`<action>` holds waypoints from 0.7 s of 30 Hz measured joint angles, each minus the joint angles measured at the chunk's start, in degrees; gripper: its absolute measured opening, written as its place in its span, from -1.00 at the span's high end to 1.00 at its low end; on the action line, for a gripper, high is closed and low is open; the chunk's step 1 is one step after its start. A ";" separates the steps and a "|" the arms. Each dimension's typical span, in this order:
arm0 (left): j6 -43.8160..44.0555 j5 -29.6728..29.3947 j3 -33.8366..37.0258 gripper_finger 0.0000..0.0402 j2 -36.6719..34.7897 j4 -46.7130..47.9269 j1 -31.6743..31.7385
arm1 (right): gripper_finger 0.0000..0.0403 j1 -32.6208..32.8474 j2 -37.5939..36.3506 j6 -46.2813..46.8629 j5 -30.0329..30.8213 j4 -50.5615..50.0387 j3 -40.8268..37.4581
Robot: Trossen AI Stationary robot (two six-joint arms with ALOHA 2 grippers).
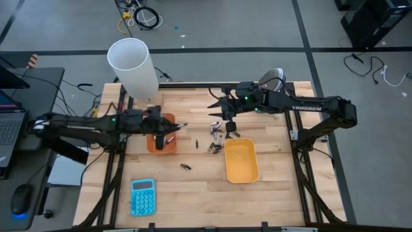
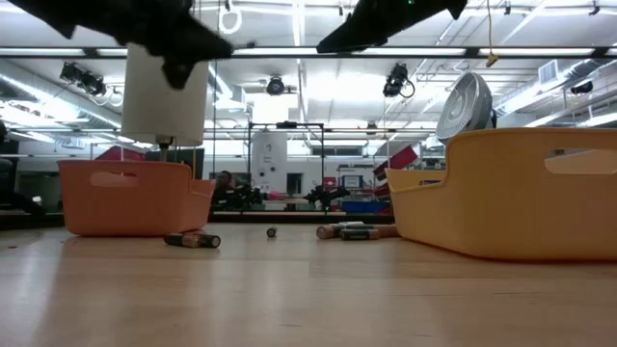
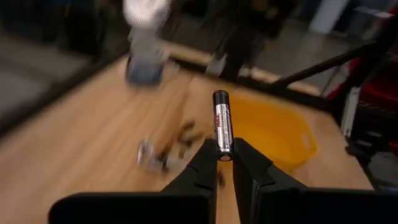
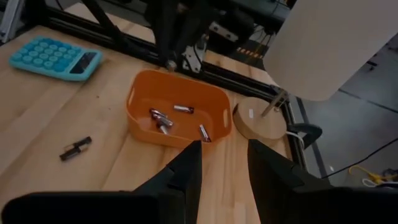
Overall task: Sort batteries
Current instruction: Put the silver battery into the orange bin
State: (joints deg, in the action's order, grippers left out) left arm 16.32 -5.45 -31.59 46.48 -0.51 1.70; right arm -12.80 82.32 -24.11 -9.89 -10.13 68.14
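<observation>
My left gripper (image 3: 224, 163) is shut on a dark battery with a red label (image 3: 222, 118), just past the right edge of the orange tray (image 1: 152, 144). The orange tray (image 4: 177, 115) holds several batteries (image 4: 163, 119). More batteries (image 1: 216, 136) lie loose on the table between the two trays, beside the yellow tray (image 1: 241, 160). Two more batteries lie nearer the front. My right gripper (image 4: 224, 157) is open and empty, up over the far middle of the table (image 1: 217, 108), pointing toward the orange tray. My left gripper pinches the battery by one end (image 3: 224, 151) between its two fingertips (image 3: 208, 158). The battery lies along the fingers and sticks out past them toward the yellow tray (image 3: 280, 130). It is lifted clear of the table and the trays.
A lamp with a white shade (image 1: 133, 66) and a round wooden base (image 4: 256, 118) stands behind the orange tray. A blue calculator (image 1: 142, 196) lies near the front left. In the low view the orange tray (image 2: 135, 198) and yellow tray (image 2: 511, 193) flank the loose batteries (image 2: 352, 231).
</observation>
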 joint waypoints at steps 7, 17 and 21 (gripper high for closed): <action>11.07 -0.42 -0.62 0.88 -2.34 20.09 -0.01 | 0.43 -0.02 -0.01 -0.07 0.00 0.26 0.00; 27.59 -7.45 -8.11 0.88 -0.46 53.73 0.01 | 0.44 -0.02 -0.01 -0.05 0.00 0.08 0.00; 31.85 -7.48 -8.24 0.88 1.78 59.47 0.01 | 0.44 -0.02 -0.01 -0.03 0.00 0.27 0.00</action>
State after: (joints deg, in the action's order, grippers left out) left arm 48.17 -12.93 -39.83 48.26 58.96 1.72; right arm -12.82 82.30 -24.14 -9.89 -9.86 68.14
